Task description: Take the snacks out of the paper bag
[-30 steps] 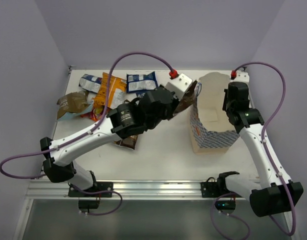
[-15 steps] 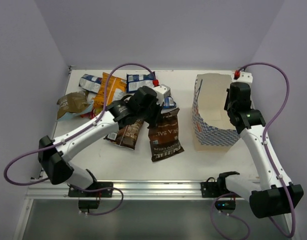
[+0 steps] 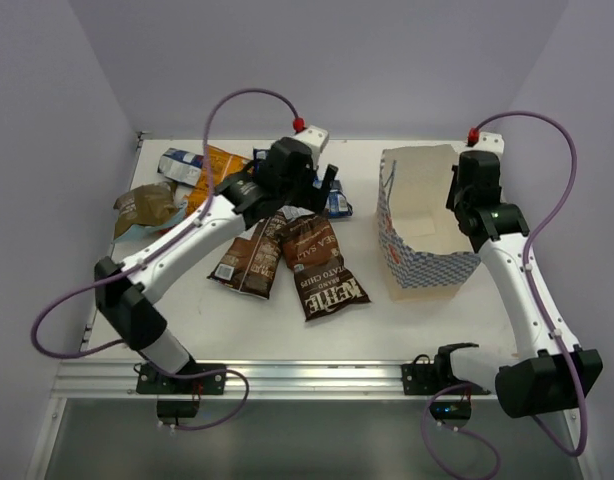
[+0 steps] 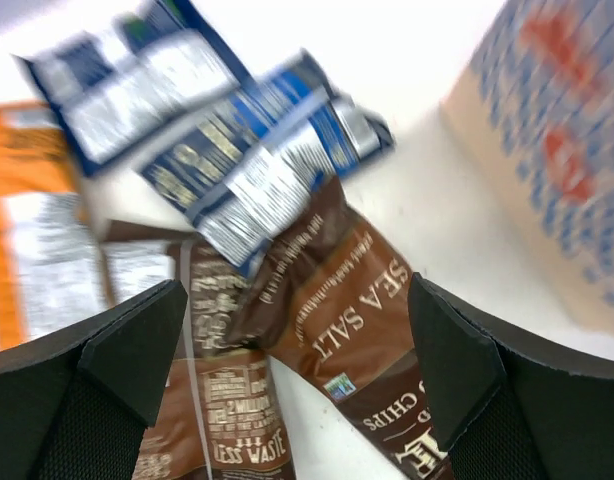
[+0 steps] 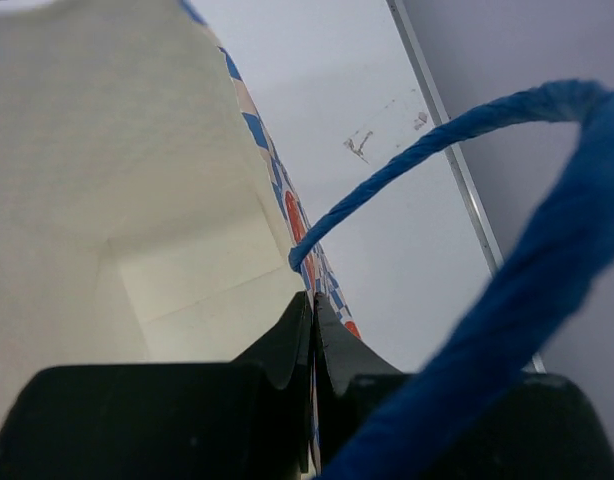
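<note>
Left tool (image 4: pixel 295 285) first: its 2 fingers are spread wide with nothing between them, hanging over the pile of snacks. Right below the gap lies a dark brown chip bag (image 4: pixel 337 300), crinkly, "SEA SALT" printed in white along it. Just to the left of that, under the left finger, is a second brown bag (image 4: pixel 222 400) with a pale nutrition panel. Beyond the fingertips sit 2 blue-and-white packets (image 4: pixel 257 170), one overlapping the top of the brown bags. Further left, at the edge of the wrist view, there's an orange packet (image 4: pixel 32 230). From the top camera, an olive-tan packet (image 3: pixel 145 203) lies well off to the tool's left, near the desk (image 3: pixel 387 320) edge.

Over to the right tool (image 5: pixel 312 310): jaws pinched shut on the rim of the paper bag (image 3: pixel 427 265). A thin blue cord handle (image 5: pixel 437 160) loops up right beside the jaws. The bag stands on the desk with its mouth open to the top, cream inside, blue-and-white checks on the outer wall, well to the right of the left tool and apart from the snacks.
</note>
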`<action>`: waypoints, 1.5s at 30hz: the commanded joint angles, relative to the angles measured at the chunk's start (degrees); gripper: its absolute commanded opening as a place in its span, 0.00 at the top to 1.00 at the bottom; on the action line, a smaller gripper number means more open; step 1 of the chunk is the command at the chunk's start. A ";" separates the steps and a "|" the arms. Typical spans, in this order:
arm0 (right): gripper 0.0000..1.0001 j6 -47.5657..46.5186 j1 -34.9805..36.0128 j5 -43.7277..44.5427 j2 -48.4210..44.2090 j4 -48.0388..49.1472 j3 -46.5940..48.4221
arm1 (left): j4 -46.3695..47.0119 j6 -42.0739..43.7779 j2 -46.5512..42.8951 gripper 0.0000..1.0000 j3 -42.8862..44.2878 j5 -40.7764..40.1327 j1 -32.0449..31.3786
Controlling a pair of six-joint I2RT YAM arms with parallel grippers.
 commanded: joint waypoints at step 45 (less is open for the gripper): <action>0.23 19.07 -13.40 -13.04 41.94 -2.23 48.09 | -5.85 -2.43 -34.24 0.00 -8.78 -28.73 6.22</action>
